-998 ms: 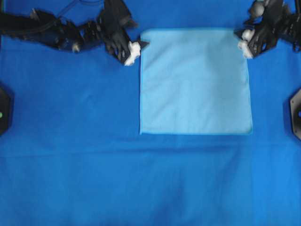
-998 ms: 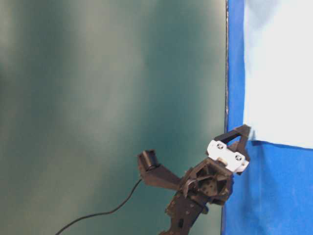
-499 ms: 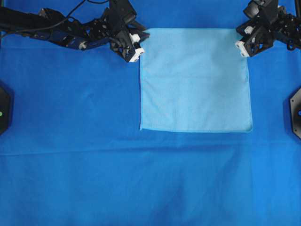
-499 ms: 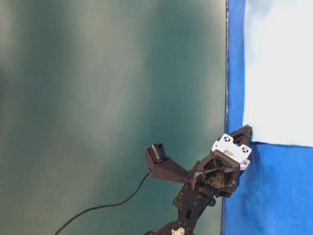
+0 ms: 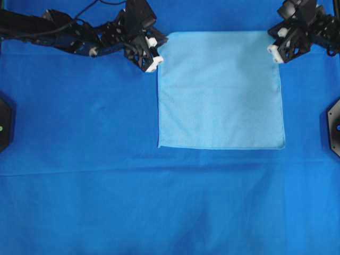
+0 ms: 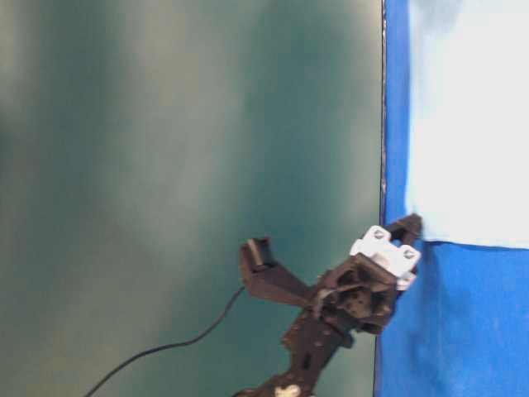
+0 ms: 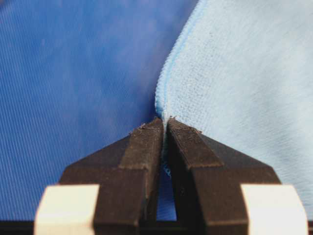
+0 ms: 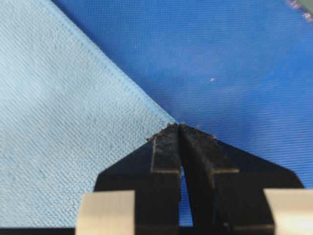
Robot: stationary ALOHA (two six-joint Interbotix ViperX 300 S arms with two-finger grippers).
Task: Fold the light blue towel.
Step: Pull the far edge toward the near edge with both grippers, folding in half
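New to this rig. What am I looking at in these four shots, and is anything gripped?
Two black robot arms work over a table covered by a dark blue cloth. One picture looks down from overhead, one looks along the table from its edge, and two come from cameras on the wrists. A light blue towel lies flat, not yet folded. The left gripper is shut on one far corner of it, fingers pinching the hem. The right gripper is shut on the other far corner.

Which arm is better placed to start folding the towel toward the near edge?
Neither: the left gripper and right gripper are each shut on a far corner of the towel, so lift both together.
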